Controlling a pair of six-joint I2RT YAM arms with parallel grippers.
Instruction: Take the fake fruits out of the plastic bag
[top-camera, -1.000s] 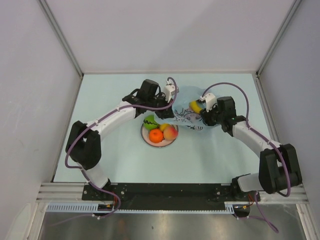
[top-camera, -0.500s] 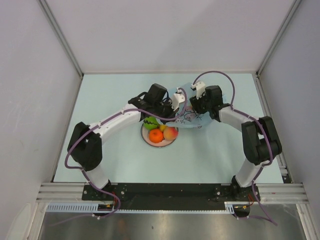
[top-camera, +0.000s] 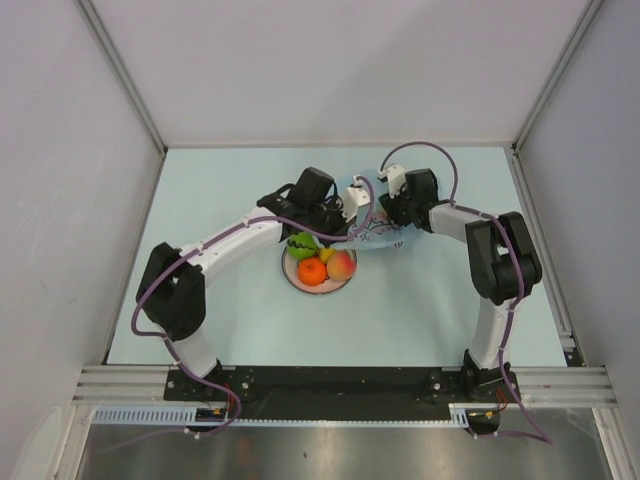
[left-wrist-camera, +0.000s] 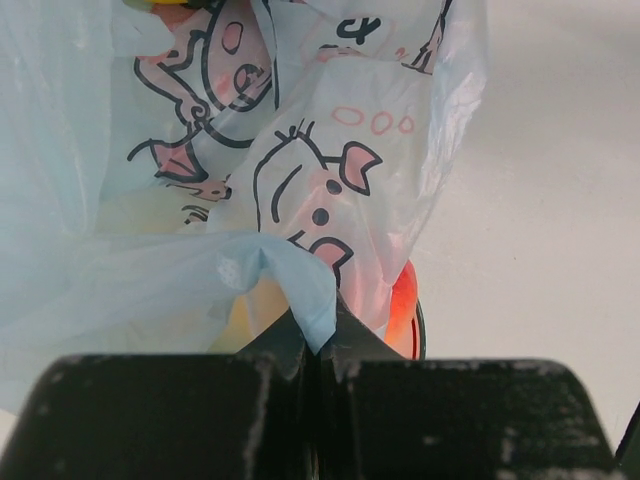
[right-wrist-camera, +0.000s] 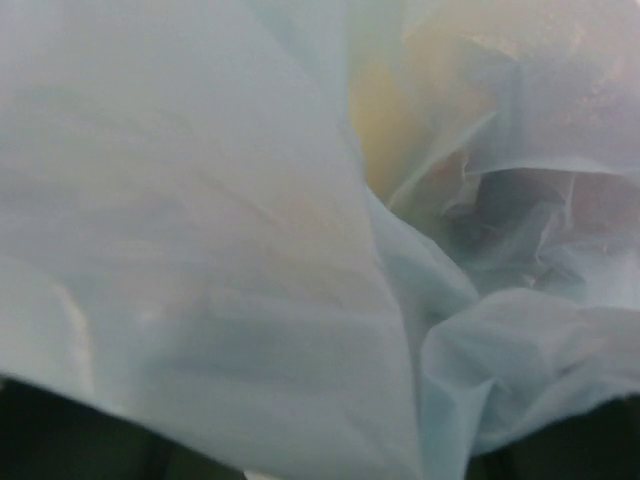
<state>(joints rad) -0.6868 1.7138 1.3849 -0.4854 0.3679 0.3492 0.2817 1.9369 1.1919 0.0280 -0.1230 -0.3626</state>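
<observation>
The thin translucent light-blue plastic bag (top-camera: 368, 228) sits just above the centre of the overhead view, bunched between the two arms' tips on the pale blue-green matte table (top-camera: 220, 180). Its film is crinkled and glossy, and it is printed with pink cartoon pigs outlined in dark lines.

In the left wrist view the left gripper (left-wrist-camera: 318, 332) has its black jaws pressed fully together on a peaked fold of the film at the lower middle of the frame. The rest of the bag billows up and to the left. A red-orange patch (left-wrist-camera: 398, 305) shows beside and through the film at lower right; what it is cannot be told.

In the overhead view the right gripper (top-camera: 388, 208) is pushed into the bag from the right. Its own camera shows almost only soft, cloudy folds of film. A blurred yellow shape (right-wrist-camera: 390, 110) shows through them at upper centre. Its jaws stand about half open; whether they hold anything cannot be told.

Just below and left of the bag lies a round white plate (top-camera: 320, 289). It holds a glossy green round plastic fruit (top-camera: 299, 245) with a dark zigzag at its upper left. A smooth orange plastic fruit (top-camera: 312, 271) sits at its middle and a peach-coloured plastic fruit (top-camera: 341, 265) at its right. The three sit close together, with a small yellow piece (top-camera: 326, 255) between them.
</observation>
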